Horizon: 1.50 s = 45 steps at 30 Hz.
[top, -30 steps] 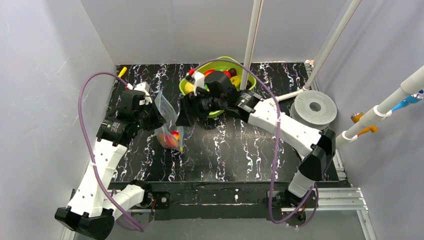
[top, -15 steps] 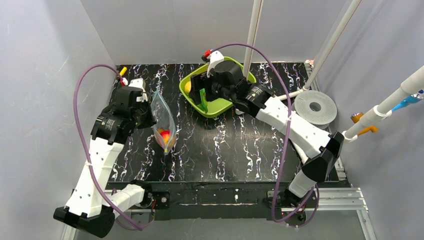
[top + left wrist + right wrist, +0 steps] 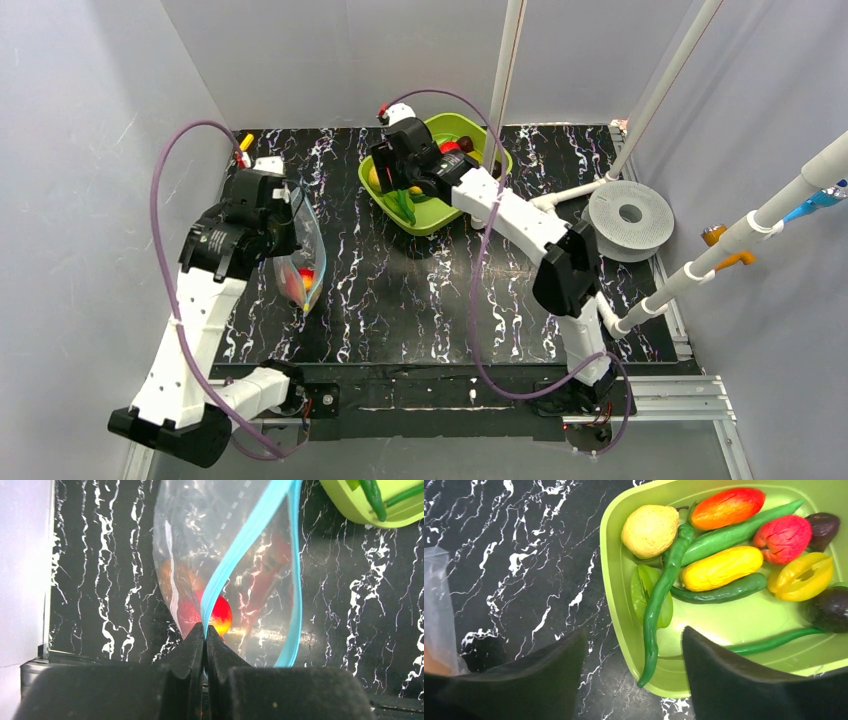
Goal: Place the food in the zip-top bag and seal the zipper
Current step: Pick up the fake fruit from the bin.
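1. Pinching the zipper: the left jaws are closed tight on one side of the teal strip, right where it dips to a point.
2. The bag hangs from that grip over the left side of the worktop. Its mouth gapes, with the strip's other side bowing away in a wide loop.
3. Inside the bag a red-and-yellow fruit shows through the plastic, with more red and orange blurred beside it.
4. Whether the bag's bottom touches the worktop, I can't tell.
5. Over to the right jaws: spread wide with nothing between them, hovering above the tray at one corner.
6. The tray sits at the back of the worktop, apart from the bag, and it's loaded with food.
7. Roll call from the right wrist view: a pale pear, a red-orange mango and a long bean whose tip reaches the rim.
8. Beside them lie a yellow piece, a green cucumber and a red fruit.
9. At the far side are a cut yellow pepper and two dark brown pieces.
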Tool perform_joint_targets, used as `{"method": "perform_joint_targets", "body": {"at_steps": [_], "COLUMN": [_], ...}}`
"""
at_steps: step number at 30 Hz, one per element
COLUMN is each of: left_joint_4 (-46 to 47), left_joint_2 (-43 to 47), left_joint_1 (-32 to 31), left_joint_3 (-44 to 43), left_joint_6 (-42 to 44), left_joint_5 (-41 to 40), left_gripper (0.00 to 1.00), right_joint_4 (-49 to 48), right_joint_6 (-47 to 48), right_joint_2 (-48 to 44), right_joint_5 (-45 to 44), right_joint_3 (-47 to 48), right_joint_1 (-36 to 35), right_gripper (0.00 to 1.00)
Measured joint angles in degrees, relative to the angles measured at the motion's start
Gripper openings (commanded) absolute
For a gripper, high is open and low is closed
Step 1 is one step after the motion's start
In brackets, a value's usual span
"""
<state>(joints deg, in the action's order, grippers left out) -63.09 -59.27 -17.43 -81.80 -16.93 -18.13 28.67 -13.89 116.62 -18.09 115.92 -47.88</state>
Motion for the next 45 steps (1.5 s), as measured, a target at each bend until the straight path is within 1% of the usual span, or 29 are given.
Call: {"method": "perform_joint_targets", "body": {"at_steps": [6, 8, 11, 15, 19, 31, 42, 45], "left_joint_4": [2.1, 3.5, 5.3, 7.3, 7.9, 8.2, 8.3, 8.3], "left_joint_2": [-5.0, -6.5, -7.8, -9.0, -9.7, -9.8, -9.9, -9.9], "left_joint_1": [0.0, 0.0, 0.0, 0.0, 0.0, 0.0, 0.0, 0.0], "left_joint_3": [3.0, 4.2, 5.4, 6.8, 7.4, 7.5, 7.5, 7.5], "left_joint_6": [-0.7, -1.4, -2.6, -4.1, -5.4, -6.5, -6.7, -6.7], "left_joint_5": [4.5, 6.8, 9.9, 13.2, 15.0, 16.0, 16.4, 16.6], "left_gripper": [0.00, 0.00, 0.00, 0.00, 0.00, 0.00, 0.00, 0.00], "right_joint_4": [0.0, -0.1, -0.5, -1.1, -1.6, -2.3, -1.6, -1.3], "right_joint_6": [2.4, 3.5, 5.2, 6.7, 7.2, 10.2, 11.3, 11.7], "right_joint_2": [6.6, 8.0, 11.2, 14.8, 17.4, 23.9, 24.5, 24.5], "right_joint_5": [4.1, 6.3, 8.5, 9.8, 10.8, 13.6, 13.6, 13.6], "right_joint_3": [4.4, 5.3, 8.6, 11.5, 12.2, 14.5, 14.5, 14.5], "right_joint_1": [1.7, 2.3, 3.0, 3.5, 4.1, 5.1, 5.6, 5.6], "right_gripper": [0.51, 0.49, 0.47, 0.47, 0.47, 0.50, 0.56, 0.59]}}
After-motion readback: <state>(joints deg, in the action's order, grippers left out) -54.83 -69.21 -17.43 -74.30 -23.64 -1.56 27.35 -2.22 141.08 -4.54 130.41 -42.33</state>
